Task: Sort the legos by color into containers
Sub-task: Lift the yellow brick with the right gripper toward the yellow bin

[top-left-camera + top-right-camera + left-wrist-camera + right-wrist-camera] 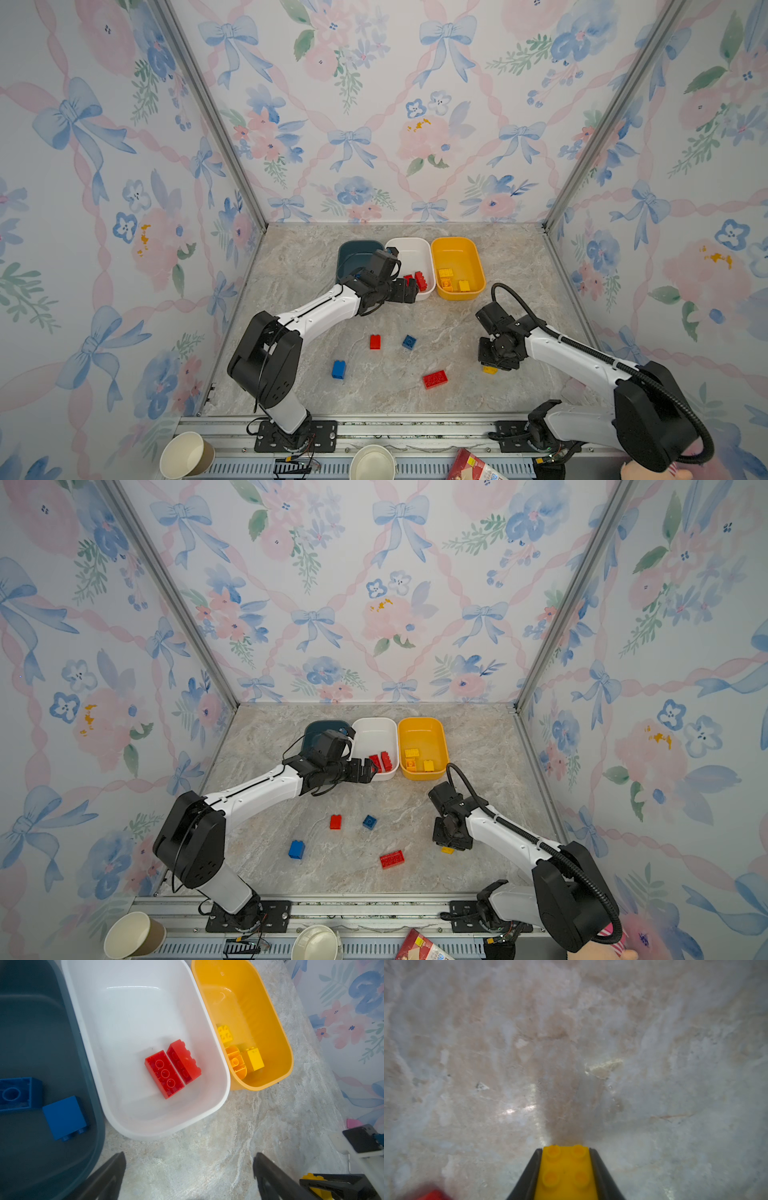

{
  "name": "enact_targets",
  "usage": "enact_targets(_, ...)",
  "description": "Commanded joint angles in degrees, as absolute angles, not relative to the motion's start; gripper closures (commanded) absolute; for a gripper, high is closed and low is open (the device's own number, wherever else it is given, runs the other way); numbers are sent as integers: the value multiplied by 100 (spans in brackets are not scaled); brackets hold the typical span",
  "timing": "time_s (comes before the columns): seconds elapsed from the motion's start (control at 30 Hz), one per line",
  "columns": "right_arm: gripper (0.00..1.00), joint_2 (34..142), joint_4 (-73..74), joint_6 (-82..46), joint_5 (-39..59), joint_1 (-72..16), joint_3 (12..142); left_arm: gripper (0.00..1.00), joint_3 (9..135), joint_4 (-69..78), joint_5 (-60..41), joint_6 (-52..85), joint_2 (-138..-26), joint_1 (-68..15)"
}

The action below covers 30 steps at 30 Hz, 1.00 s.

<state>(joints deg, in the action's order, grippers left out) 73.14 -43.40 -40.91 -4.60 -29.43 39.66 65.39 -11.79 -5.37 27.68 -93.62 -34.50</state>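
The right gripper [565, 1150] is clamping one yellow lego [564, 1172], the left gripper [189, 1155] is gaping wide, and two red legos [375, 341] [434, 379] and two blue legos [409, 342] [338, 369] are lying loose.

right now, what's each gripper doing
left gripper: open, empty
right gripper: closed on a yellow brick
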Motion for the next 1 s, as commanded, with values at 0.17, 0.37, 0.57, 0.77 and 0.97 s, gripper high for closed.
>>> enact_targets(0.17, 73, 7450, -4562, -3834, -634, -2898, 4808, 2, 6282, -1104, -468, 2862, -9034, -3376)
enact_targets(0.37, 73, 7734, -4475, -3384, -575, -2623, 5411, 2, 6070, -1039, -409, 2938, -8862, -3357)
enact_targets(0.57, 73, 8168, -4260, -3104, -433, -2310, 6010, 2, 5866, -1033, -320, 3027, -8612, -3349)
enact_targets(0.77, 74, 8688, -4047, -2902, -310, -2097, 6636, 2, 5640, -1031, -241, 3099, -8363, -3319)
enact_targets(0.97, 74, 9309, -3826, -2780, -194, -1920, 7317, 2, 5439, -1029, -185, 3140, -8127, -3274)
